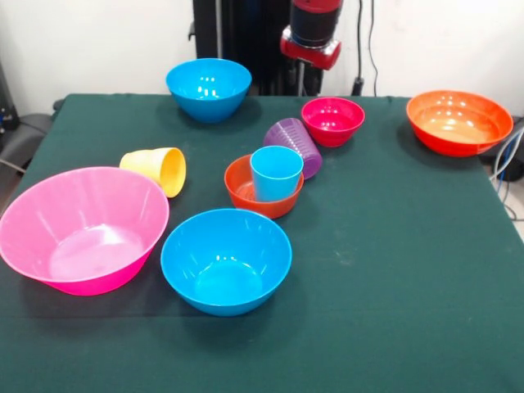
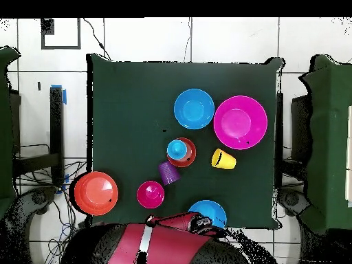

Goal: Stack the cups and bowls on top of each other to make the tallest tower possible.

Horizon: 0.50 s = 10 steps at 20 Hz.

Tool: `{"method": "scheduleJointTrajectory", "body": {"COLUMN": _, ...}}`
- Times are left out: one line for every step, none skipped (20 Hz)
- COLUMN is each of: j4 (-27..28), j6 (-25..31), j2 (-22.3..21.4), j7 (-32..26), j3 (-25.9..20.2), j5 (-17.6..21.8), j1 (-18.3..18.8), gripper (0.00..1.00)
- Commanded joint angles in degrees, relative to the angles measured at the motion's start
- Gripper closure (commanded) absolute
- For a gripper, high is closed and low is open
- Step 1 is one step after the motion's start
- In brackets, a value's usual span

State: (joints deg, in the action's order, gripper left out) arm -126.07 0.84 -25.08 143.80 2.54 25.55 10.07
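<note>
The light blue cup (image 1: 276,173) stands upright inside the small orange-red bowl (image 1: 243,194) at the table's middle; both show from above (image 2: 177,148). The small magenta bowl (image 1: 332,120) sits apart on the cloth, behind them. The ribbed purple cup (image 1: 293,144) lies on its side against the orange-red bowl. The yellow cup (image 1: 155,169) lies on its side near the big pink bowl (image 1: 82,229). My gripper (image 1: 311,41) hangs drawn back at the table's far edge, above and behind the magenta bowl, holding nothing that shows.
One blue bowl (image 1: 225,260) stands near the front, another (image 1: 209,88) at the far edge. The wide orange bowl (image 1: 458,121) sits at the far right corner. From above, my red arm (image 2: 182,223) lies along the table's bottom edge, over the blue bowl (image 2: 208,210).
</note>
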Motion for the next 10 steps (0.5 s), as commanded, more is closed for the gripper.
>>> {"method": "scheduleJointTrajectory", "body": {"j4": 2.70, "j6": -5.57, "j2": 1.78, "j7": 7.25, "j3": -5.72, "j5": -3.89, "j1": -1.18, "gripper": 0.00}}
{"method": "scheduleJointTrajectory", "body": {"j4": 2.95, "j6": -5.92, "j2": 2.34, "j7": 7.38, "j3": -5.55, "j5": -3.92, "j1": -1.37, "gripper": 0.00}}
{"method": "scheduleJointTrajectory", "body": {"j4": 3.34, "j6": -6.39, "j2": 3.01, "j7": 7.39, "j3": -5.50, "j5": -3.85, "j1": -1.39, "gripper": 0.00}}
{"method": "scheduleJointTrajectory", "body": {"j4": 3.98, "j6": -7.27, "j2": 4.00, "j7": 7.43, "j3": -5.42, "j5": -3.78, "j1": -1.52, "gripper": 0.00}}
{"method": "scheduleJointTrajectory", "body": {"j4": 4.62, "j6": -8.14, "j2": 4.99, "j7": 7.48, "j3": -5.34, "j5": -3.70, "j1": -1.64, "gripper": 0.00}}
{"method": "scheduleJointTrajectory", "body": {"j4": 5.06, "j6": -8.82, "j2": 5.74, "j7": 7.46, "j3": -5.26, "j5": -3.62, "j1": -1.61, "gripper": 0.00}}
{"method": "scheduleJointTrajectory", "body": {"j4": 5.40, "j6": -9.38, "j2": 6.27, "j7": 7.45, "j3": -5.23, "j5": -3.61, "j1": -1.66, "gripper": 0.00}}
{"method": "scheduleJointTrajectory", "body": {"j4": 5.86, "j6": -10.23, "j2": 7.20, "j7": 7.46, "j3": -5.20, "j5": -3.57, "j1": -1.65, "gripper": 0.00}}
{"method": "scheduleJointTrajectory", "body": {"j4": 6.21, "j6": -10.81, "j2": 7.73, "j7": 7.53, "j3": -5.11, "j5": -3.73, "j1": -1.84, "gripper": 0.00}}
{"method": "scheduleJointTrajectory", "body": {"j4": 6.47, "j6": -11.50, "j2": 8.35, "j7": 7.56, "j3": -5.17, "j5": -3.82, "j1": -1.83, "gripper": 0.00}}
